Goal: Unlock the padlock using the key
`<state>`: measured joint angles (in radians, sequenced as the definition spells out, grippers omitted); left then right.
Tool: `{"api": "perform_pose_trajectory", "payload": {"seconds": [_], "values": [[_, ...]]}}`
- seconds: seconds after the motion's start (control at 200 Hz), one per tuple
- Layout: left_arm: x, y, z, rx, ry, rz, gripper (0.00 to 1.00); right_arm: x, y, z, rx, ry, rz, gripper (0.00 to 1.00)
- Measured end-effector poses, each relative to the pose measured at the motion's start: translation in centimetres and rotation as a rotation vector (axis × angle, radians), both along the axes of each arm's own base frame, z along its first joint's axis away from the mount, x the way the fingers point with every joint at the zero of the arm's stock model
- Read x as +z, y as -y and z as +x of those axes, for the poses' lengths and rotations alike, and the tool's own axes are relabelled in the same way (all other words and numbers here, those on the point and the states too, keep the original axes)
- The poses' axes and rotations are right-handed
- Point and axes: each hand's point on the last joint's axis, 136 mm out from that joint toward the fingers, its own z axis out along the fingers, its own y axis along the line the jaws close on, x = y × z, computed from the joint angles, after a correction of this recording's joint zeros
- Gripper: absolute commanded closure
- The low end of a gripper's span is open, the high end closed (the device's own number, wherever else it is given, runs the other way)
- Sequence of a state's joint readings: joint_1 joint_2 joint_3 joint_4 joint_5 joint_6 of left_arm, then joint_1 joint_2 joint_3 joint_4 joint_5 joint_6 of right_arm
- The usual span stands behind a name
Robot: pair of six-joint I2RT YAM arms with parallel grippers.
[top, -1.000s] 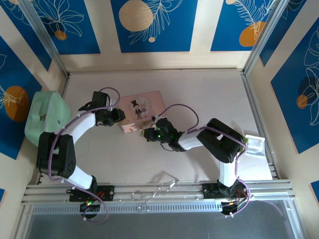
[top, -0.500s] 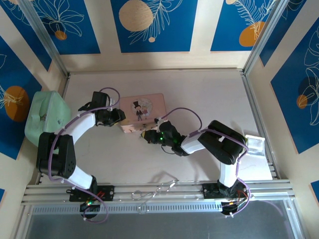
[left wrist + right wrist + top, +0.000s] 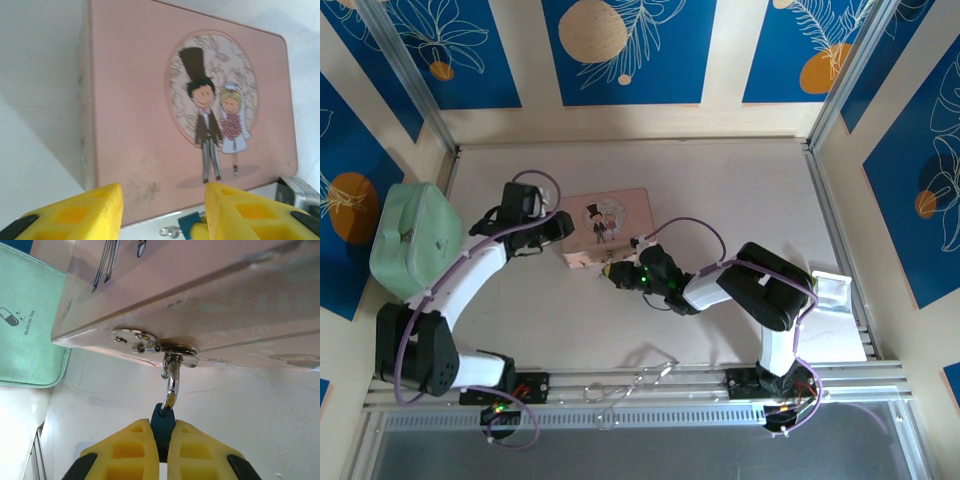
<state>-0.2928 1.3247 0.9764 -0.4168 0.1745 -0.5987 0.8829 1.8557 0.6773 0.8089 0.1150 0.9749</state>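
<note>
currently the right hand [image 3: 162, 452] is clenching the padlock [image 3: 162, 424] hanging from the hasp [image 3: 176, 349] of the pink tin [image 3: 210, 285] while the left hand [image 3: 162, 200] is hovering released, so any tug is likely risking sliding the unheld tin across the bench [image 3: 255, 405].

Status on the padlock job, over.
Right gripper shut on padlock. Shackle hooked through pink tin hasp. Left gripper open at tin's edge.

This is looking like a robot test cell in a lab: aluminium rails [image 3: 570, 382] are framing a pale table [image 3: 740, 190], a left arm [image 3: 470, 275] and a right arm [image 3: 760, 290] are sitting bolted at its near edge, and blue printed panels [image 3: 660, 60] are walling it in.
</note>
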Motion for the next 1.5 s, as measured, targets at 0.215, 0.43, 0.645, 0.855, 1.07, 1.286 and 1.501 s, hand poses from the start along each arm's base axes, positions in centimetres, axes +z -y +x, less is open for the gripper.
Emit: {"api": "perform_pose_trajectory", "payload": {"seconds": [0.215, 0.43, 0.645, 0.855, 1.07, 1.286, 1.501], "values": [[-0.1, 1.4, -0.4, -0.005, -0.006, -0.003, 0.54, 0.0, 0.3, -0.1, -0.011, 0.002, 0.017, 1.00], [-1.5, 1.5, -0.7, 0.014, -0.038, 0.006, 0.55, -0.6, 0.9, -0.4, -0.039, -0.029, 0.030, 1.00], [-4.3, 1.1, -1.7, 0.031, -0.104, 0.017, 0.56, -1.5, 1.4, -0.2, -0.087, -0.077, 0.087, 1.00], [-4.7, 1.0, -1.9, 0.036, -0.109, 0.022, 0.56, -1.4, 1.3, 0.0, -0.091, -0.083, 0.139, 1.00], [-4.9, 1.0, -1.9, 0.032, -0.103, 0.026, 0.57, -1.2, 1.6, -0.2, -0.099, -0.086, 0.174, 1.00], [-5.0, 0.9, -1.9, 0.032, -0.099, 0.029, 0.57, -1.3, 1.8, 0.5, -0.135, -0.103, 0.274, 1.00], [-5.0, 0.8, -1.9, 0.030, -0.096, 0.036, 0.58, -1.0, 2.2, 0.7, -0.151, -0.116, 0.317, 1.00]]}}
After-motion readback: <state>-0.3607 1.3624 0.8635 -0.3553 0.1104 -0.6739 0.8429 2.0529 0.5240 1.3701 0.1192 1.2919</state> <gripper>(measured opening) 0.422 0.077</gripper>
